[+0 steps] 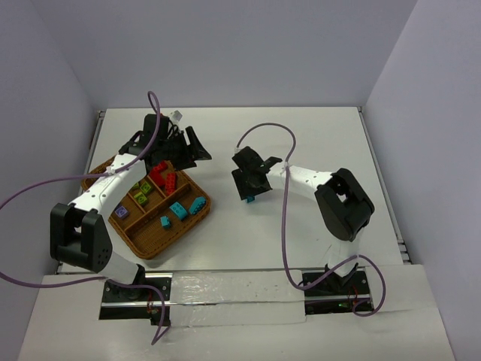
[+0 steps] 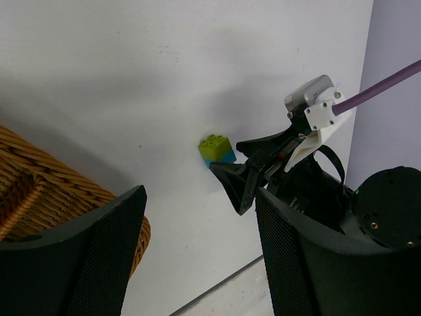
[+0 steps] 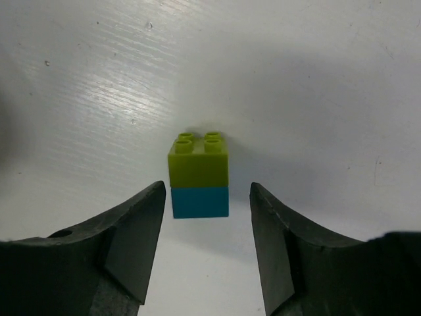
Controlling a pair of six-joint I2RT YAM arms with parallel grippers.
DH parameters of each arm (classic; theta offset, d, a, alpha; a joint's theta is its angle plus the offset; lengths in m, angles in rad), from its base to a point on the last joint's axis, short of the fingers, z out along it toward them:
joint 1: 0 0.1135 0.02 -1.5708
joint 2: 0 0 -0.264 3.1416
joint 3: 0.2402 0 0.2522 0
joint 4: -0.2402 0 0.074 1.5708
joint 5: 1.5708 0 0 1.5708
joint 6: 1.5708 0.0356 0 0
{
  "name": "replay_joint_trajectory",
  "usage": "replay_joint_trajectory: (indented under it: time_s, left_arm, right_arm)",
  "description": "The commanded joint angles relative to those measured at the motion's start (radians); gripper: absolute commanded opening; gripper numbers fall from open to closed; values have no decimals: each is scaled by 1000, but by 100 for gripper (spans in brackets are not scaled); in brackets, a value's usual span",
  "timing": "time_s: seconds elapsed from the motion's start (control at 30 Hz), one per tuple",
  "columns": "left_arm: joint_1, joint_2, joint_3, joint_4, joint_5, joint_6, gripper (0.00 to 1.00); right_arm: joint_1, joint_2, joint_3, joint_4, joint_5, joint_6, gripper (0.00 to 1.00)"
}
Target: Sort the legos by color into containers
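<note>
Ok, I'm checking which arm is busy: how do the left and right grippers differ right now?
The right gripper is down at the table, jaws flanking the green-on-teal stack; the left gripper has no brick between its jaws. The right gripper works near mid-table; the left gripper is by the edge of the wicker tray. Both are open, holding nothing.

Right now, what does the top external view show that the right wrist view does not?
Only the top external view: the brown woven wicker tray holding red plastic bricks, green bricks and teal-blue bricks, with the left arm reaching over it.
Only the right wrist view: the lime-green-on-teal two-brick stack seen whole, studs up, and the open black fingers flanking it without touching.
Both: the white table, the right gripper and that stack. From above, only its teal-blue corner shows.
</note>
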Motion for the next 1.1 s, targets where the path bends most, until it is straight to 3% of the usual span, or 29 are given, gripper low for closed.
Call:
replay_joint_trajectory:
  time_s: [0.0, 0.2, 0.4, 0.63, 0.87, 1.07]
  left_arm:
    - [-3, -4, 20, -11, -11, 24, 75]
    - [-3, -4, 20, 3, 6, 20, 75]
    - [-5, 2, 24, 5, 12, 21, 75]
    - [-11, 2, 20, 4, 15, 21, 75]
    - [-21, 10, 31, 3, 20, 20, 75]
    - [-23, 2, 30, -5, 12, 26, 75]
  right_arm:
    - [1, 4, -14, 65, 17, 0, 68]
    - [2, -52, -62, 68, -11, 13, 71]
    - [2, -88, -131, 107, -108, -34, 63]
    - [-1, -173, -175, 132, -157, -49, 69]
    - [0, -158, -140, 91, -124, -195, 67]
    - [7, -270, -277, 269, -198, -395, 64]
